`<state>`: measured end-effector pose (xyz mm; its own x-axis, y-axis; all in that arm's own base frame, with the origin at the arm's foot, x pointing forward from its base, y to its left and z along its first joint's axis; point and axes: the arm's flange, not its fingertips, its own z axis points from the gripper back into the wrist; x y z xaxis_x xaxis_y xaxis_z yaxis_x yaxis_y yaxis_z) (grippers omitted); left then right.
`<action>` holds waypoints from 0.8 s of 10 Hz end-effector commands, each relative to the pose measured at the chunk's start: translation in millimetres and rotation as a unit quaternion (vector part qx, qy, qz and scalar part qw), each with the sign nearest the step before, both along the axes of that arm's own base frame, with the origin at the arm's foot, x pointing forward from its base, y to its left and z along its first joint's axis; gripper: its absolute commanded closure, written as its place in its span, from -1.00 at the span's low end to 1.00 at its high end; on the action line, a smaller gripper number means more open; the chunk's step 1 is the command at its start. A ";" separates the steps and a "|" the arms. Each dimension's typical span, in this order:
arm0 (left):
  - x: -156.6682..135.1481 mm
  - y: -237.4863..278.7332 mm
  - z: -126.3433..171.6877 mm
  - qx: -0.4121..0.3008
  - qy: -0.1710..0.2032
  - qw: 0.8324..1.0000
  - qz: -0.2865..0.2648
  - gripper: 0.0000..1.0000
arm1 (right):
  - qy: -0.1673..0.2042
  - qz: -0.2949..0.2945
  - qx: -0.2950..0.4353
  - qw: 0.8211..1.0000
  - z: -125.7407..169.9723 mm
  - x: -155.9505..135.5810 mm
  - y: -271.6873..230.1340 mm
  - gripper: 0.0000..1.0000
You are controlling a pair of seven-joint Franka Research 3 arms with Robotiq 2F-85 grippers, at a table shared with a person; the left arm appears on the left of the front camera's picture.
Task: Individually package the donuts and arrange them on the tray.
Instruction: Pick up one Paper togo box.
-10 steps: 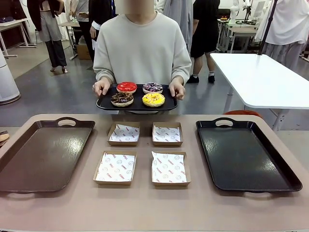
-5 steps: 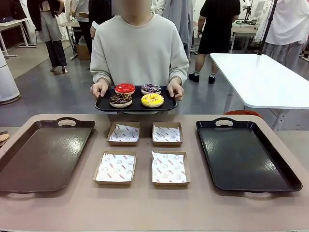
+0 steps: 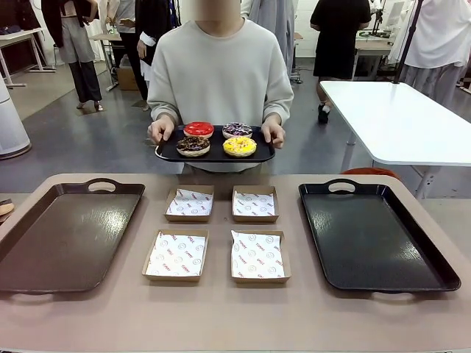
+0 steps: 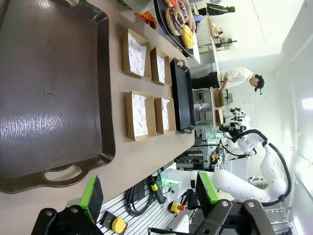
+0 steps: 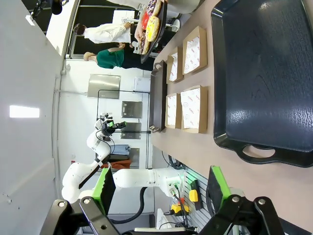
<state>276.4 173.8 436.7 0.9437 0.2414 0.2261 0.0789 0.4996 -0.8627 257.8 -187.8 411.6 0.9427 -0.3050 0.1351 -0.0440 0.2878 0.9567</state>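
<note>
Four donuts sit on one small serving tray [image 3: 213,155]: a red one [image 3: 198,129], a purple one [image 3: 237,129], a chocolate one [image 3: 193,145] and a yellow one [image 3: 239,146]. Four boxes stand in two rows of two at the middle of the table [image 3: 221,316]: two in the far row [image 3: 189,204] [image 3: 255,204] and two in the near row [image 3: 176,255] [image 3: 260,257]. There are two big trays, a brown tray [image 3: 66,235] to the left of the boxes and a black tray [image 3: 375,235] to their right.

The serving tray is beyond the boxes, past the table's far edge. A person holds it with one hand [image 3: 158,131] at one end and the other hand [image 3: 273,134] at the other end.

Since a moment ago the serving tray has risen a little in the front view and drifted slightly toward the black tray's side. The boxes and big trays lie as before.

The donuts are glossy rings, and the chocolate and purple ones carry sprinkles. The boxes are shallow, square cardboard, each lined with white printed paper. Both big trays are rectangular with cut-out handles. The brown one has a dull sheen and the black one is shinier.

The left gripper [image 4: 146,193] hangs off the boxes' brown-tray side, its jaws spread and holding nothing. The right gripper [image 5: 161,185] hangs off their black-tray side, likewise released and empty.
</note>
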 end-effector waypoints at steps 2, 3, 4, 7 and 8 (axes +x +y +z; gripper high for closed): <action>-0.3 1.0 0.1 -0.002 0.001 1.000 0.003 -1.00 | 0.001 -0.003 0.001 1.000 -0.5 0.5 -0.7 -1.00; -0.3 1.0 0.1 -0.002 0.001 1.000 0.003 -1.00 | 0.001 -0.003 0.001 1.000 -0.5 0.5 -0.7 -1.00; -0.3 1.0 0.1 -0.002 0.001 1.000 0.003 -1.00 | 0.001 -0.003 0.001 1.000 -0.5 0.5 -0.7 -1.00; -0.3 1.0 0.1 -0.002 0.001 1.000 0.003 -1.00 | 0.001 -0.003 0.001 1.000 -0.5 0.5 -0.7 -1.00; 0.0 0.0 0.0 0.000 0.000 1.000 0.000 -1.00 | 0.001 -0.003 0.001 1.000 -0.5 0.5 -0.7 -1.00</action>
<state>276.4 173.7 436.7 0.9438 0.2409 0.2261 0.0790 0.4998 -0.8625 257.8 -187.8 411.6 0.9427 -0.3050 0.1351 -0.0440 0.2878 0.9567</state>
